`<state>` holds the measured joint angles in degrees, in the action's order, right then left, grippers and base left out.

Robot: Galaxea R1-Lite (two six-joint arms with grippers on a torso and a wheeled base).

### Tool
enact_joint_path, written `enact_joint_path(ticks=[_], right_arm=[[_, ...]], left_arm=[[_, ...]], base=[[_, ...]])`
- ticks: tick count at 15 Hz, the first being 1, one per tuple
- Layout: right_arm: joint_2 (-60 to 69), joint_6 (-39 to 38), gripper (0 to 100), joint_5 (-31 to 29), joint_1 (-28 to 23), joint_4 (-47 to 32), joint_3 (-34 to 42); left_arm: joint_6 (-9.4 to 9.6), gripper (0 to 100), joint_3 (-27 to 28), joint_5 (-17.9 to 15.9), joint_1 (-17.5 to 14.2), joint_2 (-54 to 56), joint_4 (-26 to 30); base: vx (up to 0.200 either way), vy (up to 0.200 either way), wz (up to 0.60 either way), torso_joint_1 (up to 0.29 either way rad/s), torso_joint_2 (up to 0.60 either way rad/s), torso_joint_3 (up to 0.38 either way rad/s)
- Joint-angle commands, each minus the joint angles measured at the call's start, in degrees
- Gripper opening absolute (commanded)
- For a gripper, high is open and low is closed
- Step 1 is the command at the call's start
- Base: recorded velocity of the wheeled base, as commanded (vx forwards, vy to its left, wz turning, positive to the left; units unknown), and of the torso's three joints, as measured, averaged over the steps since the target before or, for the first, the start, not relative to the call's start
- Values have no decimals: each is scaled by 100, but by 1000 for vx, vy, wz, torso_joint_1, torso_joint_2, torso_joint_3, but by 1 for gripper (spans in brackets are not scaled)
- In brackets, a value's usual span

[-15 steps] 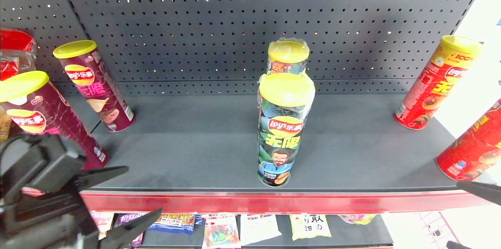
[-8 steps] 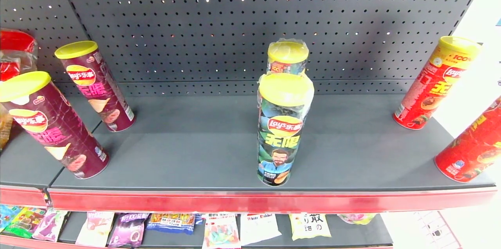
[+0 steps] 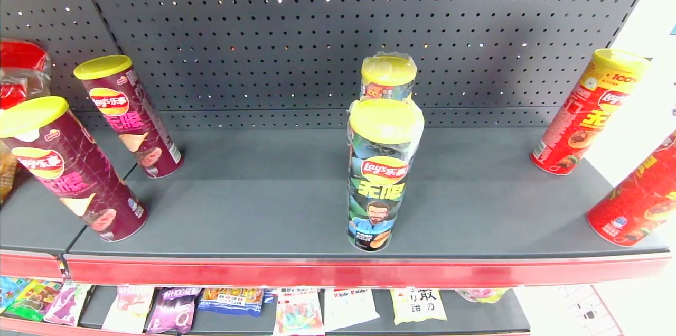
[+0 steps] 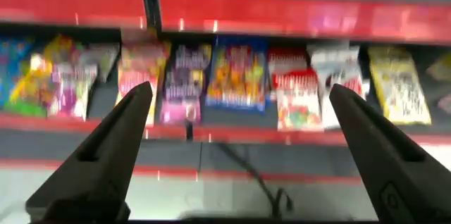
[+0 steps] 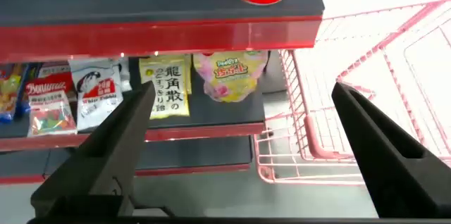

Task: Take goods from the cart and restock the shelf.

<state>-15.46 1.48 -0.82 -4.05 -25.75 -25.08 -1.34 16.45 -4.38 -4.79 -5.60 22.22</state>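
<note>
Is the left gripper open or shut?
Open. The left gripper has its fingers wide apart, nothing held; snack bags show through the gap.

light: bright | glare: white washout right of shelf [image 3: 264,204] | edges: cans [image 3: 74,167] lean outward | left wrist view: blurred

**Location: retail shop aisle.**
You are facing a store display shelf [image 3: 264,204] with a dark perforated back panel [image 3: 317,35] and a red rail [image 3: 369,272] along its front edge. Yellow-lidded chip canisters [image 3: 380,177] stand on it, grouped by colour of label. On the lower shelf [image 3: 475,315], bagged snack packets [image 3: 348,307] lie side by side, facing out. A pink wire shopping cart [image 5: 296,104] stands by the shelf end.
</note>
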Motion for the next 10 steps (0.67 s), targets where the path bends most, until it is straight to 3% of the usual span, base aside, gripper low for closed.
enact_joint_path(ticks=[1,2,3,4,5,6,10], right_arm=[[1229,283,100,240,422,105,794],[1414,283,100,249,484,289,1031],[1440,257,100,257,449,703,1198],[1440,248,100,266,457,1406,1462],[1458,257,100,257,449,1731,1690],[1546,116,100,117,431,2522,2411],[1546,-209,100,64,431,2566,2508]], left_arm=[[55,100,-1495,-160,-13,67,-2091],[55,100,-1645,-142,-13,67,-2468],[55,100,-1636,-55,-13,67,-2433],[81,100,-1645,359,-13,67,-2214],[81,100,-1645,464,-13,59,-2161],[99,100,-1645,473,-13,59,-2205],[99,100,-1645,482,-13,59,-2205]], base=[[0,0,0,0,0,0],[0,0,0,0,0,0],[0,0,0,0,0,0],[0,0,0,0,0,0],[0,0,0,0,0,0],[0,0,0,0,0,0],[0,0,0,0,0,0]])
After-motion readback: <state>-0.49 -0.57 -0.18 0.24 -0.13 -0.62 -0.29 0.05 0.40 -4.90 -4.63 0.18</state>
